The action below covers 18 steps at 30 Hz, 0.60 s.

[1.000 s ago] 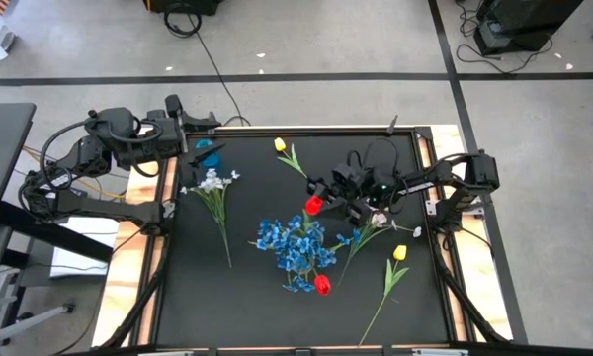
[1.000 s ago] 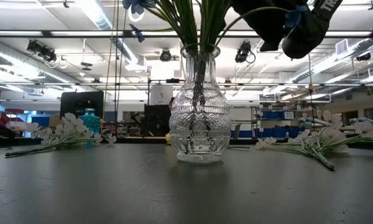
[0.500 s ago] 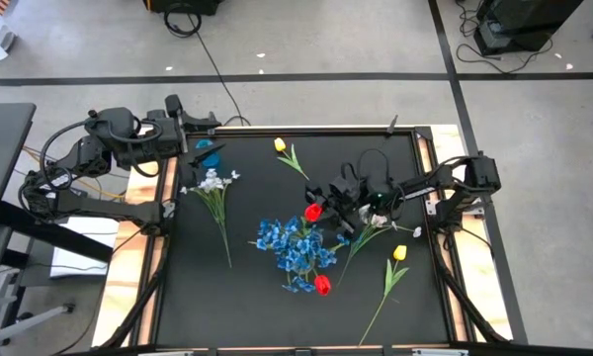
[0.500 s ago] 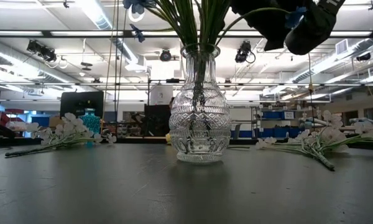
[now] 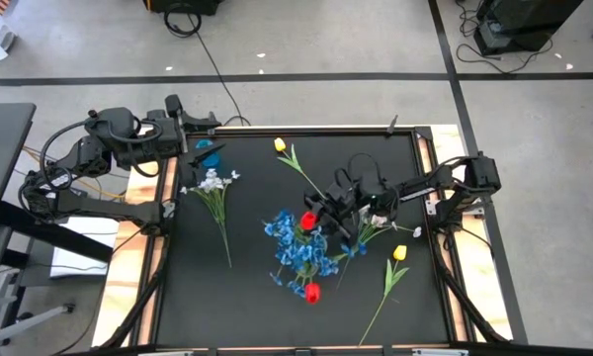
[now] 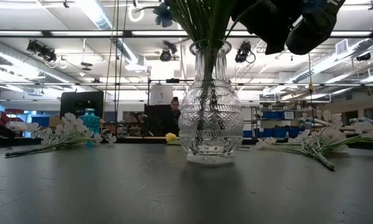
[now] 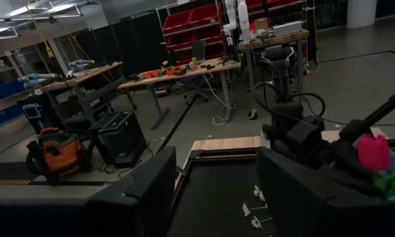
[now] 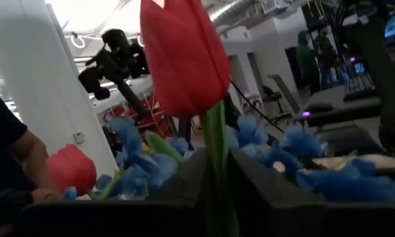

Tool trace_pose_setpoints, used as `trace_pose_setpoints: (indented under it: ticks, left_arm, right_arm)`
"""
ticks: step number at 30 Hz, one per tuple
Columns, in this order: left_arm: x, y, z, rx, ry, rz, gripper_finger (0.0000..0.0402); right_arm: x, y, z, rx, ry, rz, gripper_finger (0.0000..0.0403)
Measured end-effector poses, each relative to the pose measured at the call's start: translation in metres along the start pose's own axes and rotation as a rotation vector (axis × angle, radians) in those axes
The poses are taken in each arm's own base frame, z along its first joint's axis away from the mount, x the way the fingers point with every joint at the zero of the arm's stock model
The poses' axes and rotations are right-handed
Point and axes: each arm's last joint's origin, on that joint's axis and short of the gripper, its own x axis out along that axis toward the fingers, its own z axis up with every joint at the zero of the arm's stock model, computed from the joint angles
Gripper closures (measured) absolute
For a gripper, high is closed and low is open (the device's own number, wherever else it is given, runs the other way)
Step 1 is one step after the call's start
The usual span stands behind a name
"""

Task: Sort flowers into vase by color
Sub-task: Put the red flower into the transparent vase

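The left pincer (image 5: 200, 131) waits well to the left of the glass vase (image 6: 210, 118), off the black table's (image 5: 247, 297) far left corner, its 2 fingers (image 7: 141, 191) set apart with nothing between them.

A sprig of white blossoms (image 5: 213, 188) lies on the table between that arm and the vase. A yellow tulip (image 5: 289, 153) lies beyond the vase, toward the table's far edge.

The vase stands upright near the middle of the table (in the high view only its bouquet shows). It holds blue clustered flowers (image 5: 298, 247), and a second red tulip (image 5: 312, 292) leans out on the near side.

The right pincer (image 5: 321, 210) hangs just above the vase's right side, closed on the green stem of a red tulip (image 5: 307, 221); in the right wrist view the stem (image 8: 215, 164) runs up between the 2 dark fingers, with the bloom above them and the blue flowers just behind.

To the right of the vase, another white sprig (image 5: 378, 225) lies partly under the right arm, and a yellow tulip with a long stem (image 5: 396, 259) lies farther right, toward the near edge.
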Motion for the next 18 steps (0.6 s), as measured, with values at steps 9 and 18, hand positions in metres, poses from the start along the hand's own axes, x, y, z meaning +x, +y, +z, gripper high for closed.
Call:
trace_pose_setpoints:
  ticks: [9, 18]
  left_arm:
    - [0.0001, 0.0, 0.0, 0.0, 0.0, 0.0, 0.0186]
    - [0.0001, 0.0, -0.0001, 0.0, 0.0, 0.0, 0.0186]
  right_arm:
    - [-0.0003, 0.0034, 0.005, -0.003, -0.037, 0.043, 0.026]
    - [-0.0038, 0.004, 0.0071, 0.039, 0.031, 0.149, 0.0187]
